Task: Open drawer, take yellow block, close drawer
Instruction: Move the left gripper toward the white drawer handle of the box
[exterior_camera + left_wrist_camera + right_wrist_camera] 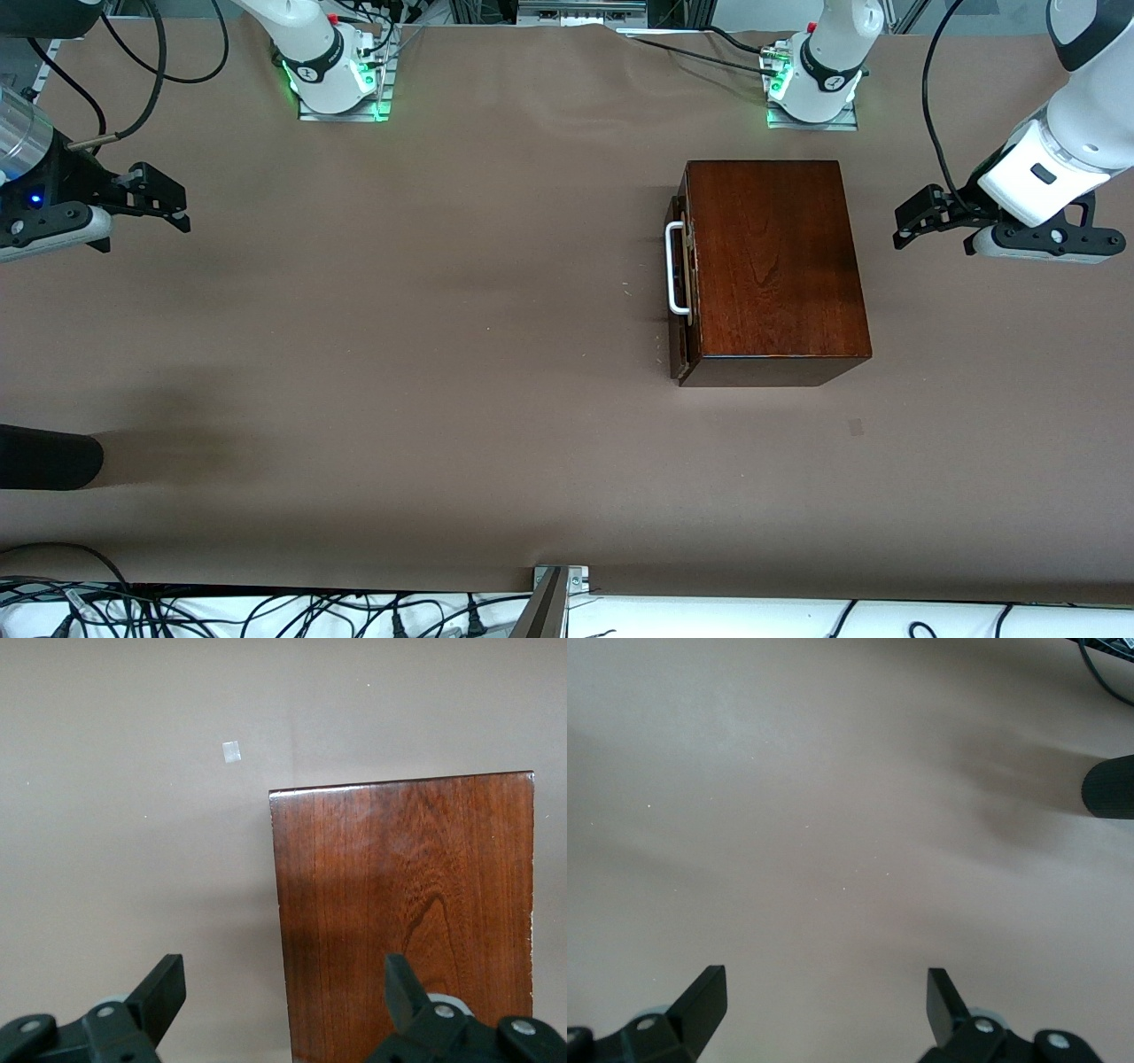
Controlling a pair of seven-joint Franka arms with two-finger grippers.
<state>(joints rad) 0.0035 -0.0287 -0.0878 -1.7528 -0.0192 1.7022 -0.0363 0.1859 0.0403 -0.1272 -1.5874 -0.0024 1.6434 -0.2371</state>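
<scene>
The drawer (680,282) sits shut in the wooden box (772,266), right of centre in the front view, handle (675,268) facing the right arm's end. The left gripper (912,221) hovers spread just beside the box, closer than the spread right gripper (173,206). No yellow block shows.
</scene>
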